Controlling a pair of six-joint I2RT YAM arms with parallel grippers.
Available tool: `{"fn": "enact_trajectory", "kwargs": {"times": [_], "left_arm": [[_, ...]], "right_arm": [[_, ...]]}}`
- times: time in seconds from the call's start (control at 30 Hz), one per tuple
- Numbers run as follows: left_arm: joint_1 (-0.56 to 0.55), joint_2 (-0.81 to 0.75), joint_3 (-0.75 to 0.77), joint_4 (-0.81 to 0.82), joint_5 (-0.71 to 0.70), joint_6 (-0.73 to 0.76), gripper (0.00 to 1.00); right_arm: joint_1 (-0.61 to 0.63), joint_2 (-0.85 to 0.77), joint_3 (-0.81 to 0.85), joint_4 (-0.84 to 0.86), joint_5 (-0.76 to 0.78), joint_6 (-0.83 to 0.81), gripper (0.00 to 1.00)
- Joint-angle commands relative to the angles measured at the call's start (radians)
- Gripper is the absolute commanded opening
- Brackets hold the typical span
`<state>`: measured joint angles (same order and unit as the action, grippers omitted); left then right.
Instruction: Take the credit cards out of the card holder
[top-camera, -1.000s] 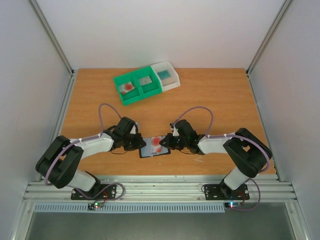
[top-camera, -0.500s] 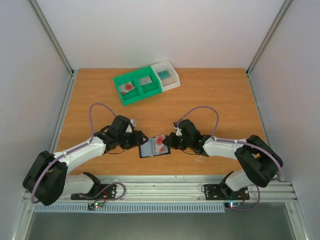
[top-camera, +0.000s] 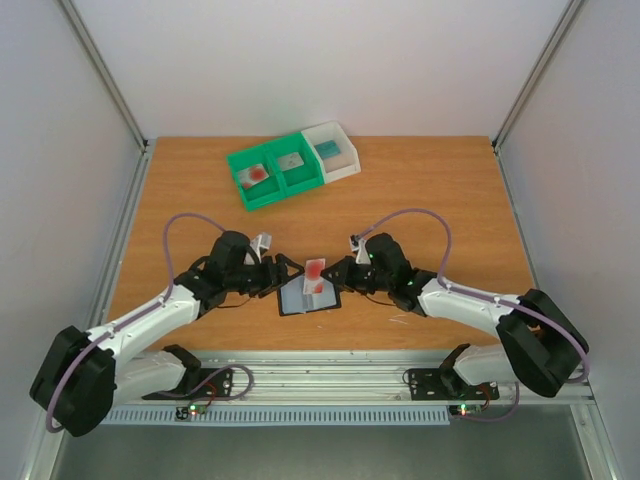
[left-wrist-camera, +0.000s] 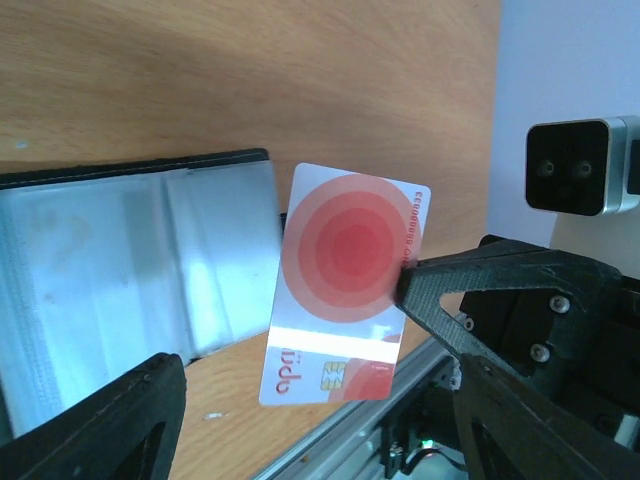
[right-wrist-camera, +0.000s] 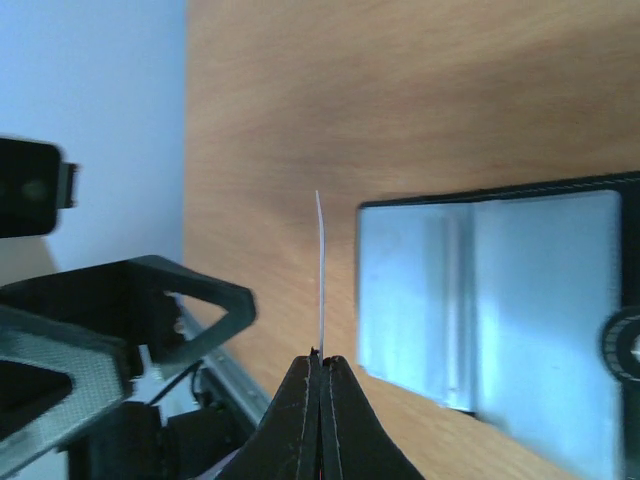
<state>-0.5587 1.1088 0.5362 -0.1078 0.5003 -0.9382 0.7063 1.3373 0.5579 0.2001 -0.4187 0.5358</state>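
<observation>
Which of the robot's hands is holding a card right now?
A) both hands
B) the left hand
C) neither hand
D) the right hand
D: the right hand is pinched shut on the edge of a credit card, held up clear of the card holder, while the left hand stands open and holds nothing.

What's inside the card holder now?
The card holder shows seemingly empty grey-blue pockets; one credit card is out, pinched by the right gripper. Anything tucked deeper is hidden.
</observation>
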Motion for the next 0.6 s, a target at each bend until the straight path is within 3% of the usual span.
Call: {"fn": "enact_trajectory", "kwargs": {"times": [0.0,0.17,0.43,0.5,0.57], "left_arm": [[-0.004,-0.027,-0.029,0.147,0.042,-0.07,0.73],[-0.004,-0.006,-0.064,0.264,0.085,-0.121,0.64],[-0.004,0.012,-0.087,0.4,0.133,-0.189,0.12],[-0.004,0.007,-0.087,0.404,0.138,-0.185,0.02],[-0.004,0.003,-0.087,0.404,0.146,-0.181,0.0]], "right_arm": [[-0.004,-0.054,-0.014,0.109,-0.051,0.08,0.01],[-0.004,-0.06,-0.03,0.216,-0.089,0.129,0.01],[-0.004,-0.048,-0.05,0.265,-0.115,0.142,0.01],[-0.005,-0.051,-0.056,0.264,-0.117,0.128,0.03],[-0.005,-0.058,-0.056,0.253,-0.125,0.105,0.07]]}}
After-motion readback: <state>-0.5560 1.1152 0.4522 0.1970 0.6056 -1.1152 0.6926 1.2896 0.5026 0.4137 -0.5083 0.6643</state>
